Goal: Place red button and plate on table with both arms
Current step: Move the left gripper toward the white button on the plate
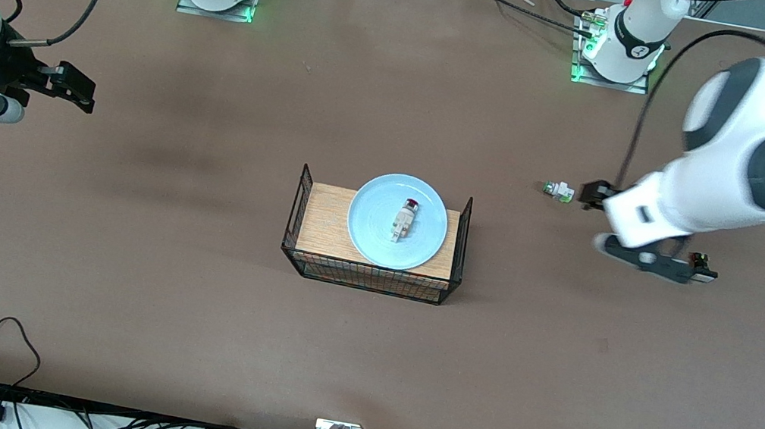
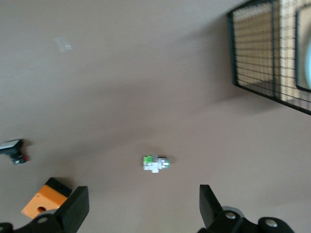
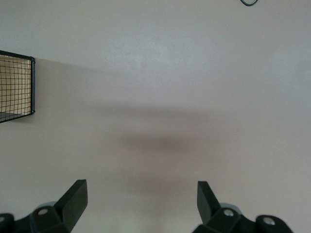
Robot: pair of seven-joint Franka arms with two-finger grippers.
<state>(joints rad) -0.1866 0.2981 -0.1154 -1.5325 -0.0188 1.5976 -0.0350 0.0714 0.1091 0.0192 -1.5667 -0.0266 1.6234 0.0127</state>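
I see a matte brown bench [image 1: 188, 276] with cables along its near edge. At its middle stands a black wire rack [image 1: 369, 274] with a wooden top; the plate [image 1: 368, 231] sits on it, and the red button [image 1: 404, 220] lies in the plate. My left gripper [image 2: 141, 206] hovers over a white-green part [image 2: 155, 163], fingers spread. My right gripper [image 3: 141, 204] hangs over bare bench toward the right arm's end, fingers spread.

The plate [image 1: 397, 221] is round, light blue and shallow, sitting flat on the wooden top of a black wire rack [image 1: 369, 274] at mid-table [image 1: 186, 291]; the red button [image 1: 404, 220], a small whitish cylinder with a red cap, lies on its side near the plate's middle, cap pointing away from the front camera.
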